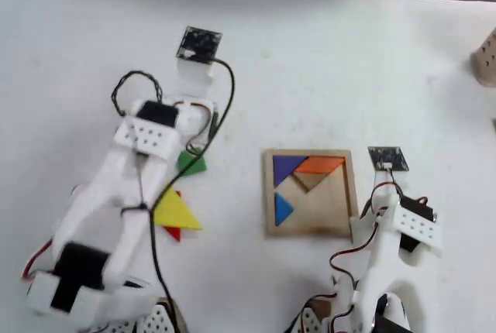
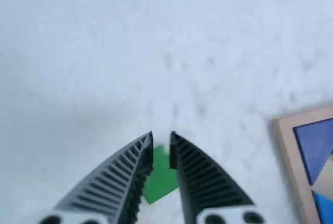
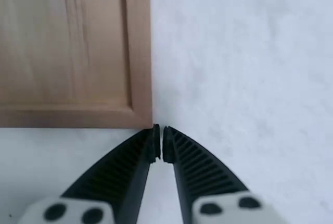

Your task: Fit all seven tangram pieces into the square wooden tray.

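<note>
I'm watching the left gripper (image 2: 161,139) over the green piece (image 1: 194,166), which lies on the table; the right gripper (image 3: 158,133) is sitting closed.

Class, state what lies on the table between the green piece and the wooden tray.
Nothing: the high view shows bare white table between the green piece and the wooden tray.

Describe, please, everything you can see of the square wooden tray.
The square wooden tray is light wood with a raised rim, lying flat on the white table. A purple triangle, an orange piece, a small brown triangle and a small blue triangle lie inside; the rest is bare. The right claw, shut, sits by one corner.
</note>
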Robot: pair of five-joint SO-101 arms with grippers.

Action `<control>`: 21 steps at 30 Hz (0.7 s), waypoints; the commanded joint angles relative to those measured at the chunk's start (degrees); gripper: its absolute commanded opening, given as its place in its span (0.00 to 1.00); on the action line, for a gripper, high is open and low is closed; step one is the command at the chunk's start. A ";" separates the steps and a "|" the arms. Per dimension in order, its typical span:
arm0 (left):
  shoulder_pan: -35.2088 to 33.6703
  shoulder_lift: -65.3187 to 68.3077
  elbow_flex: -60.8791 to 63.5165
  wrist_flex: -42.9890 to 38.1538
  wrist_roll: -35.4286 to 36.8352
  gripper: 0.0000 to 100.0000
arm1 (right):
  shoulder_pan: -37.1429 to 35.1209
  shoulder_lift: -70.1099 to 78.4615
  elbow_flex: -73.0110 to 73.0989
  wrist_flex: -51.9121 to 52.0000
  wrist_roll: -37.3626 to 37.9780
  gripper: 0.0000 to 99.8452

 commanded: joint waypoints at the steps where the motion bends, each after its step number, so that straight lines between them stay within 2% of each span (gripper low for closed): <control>1: -2.42 7.34 -11.43 12.13 -6.51 0.23 | -0.57 -1.54 -0.35 -0.48 0.62 0.02; 4: -4.00 12.97 -16.35 15.65 -28.40 0.27 | -0.66 -1.54 -0.35 -0.48 0.62 0.02; 6: -5.14 15.60 -18.64 15.74 -37.19 0.27 | -0.66 -1.54 -0.35 -0.48 0.62 0.02; 17: -6.20 23.87 -19.25 14.24 -55.30 0.27 | -0.66 -1.54 -0.35 -0.48 0.62 0.02; 21: -6.11 28.44 -18.99 14.15 -58.64 0.26 | -0.66 -1.54 -0.35 -0.48 0.62 0.02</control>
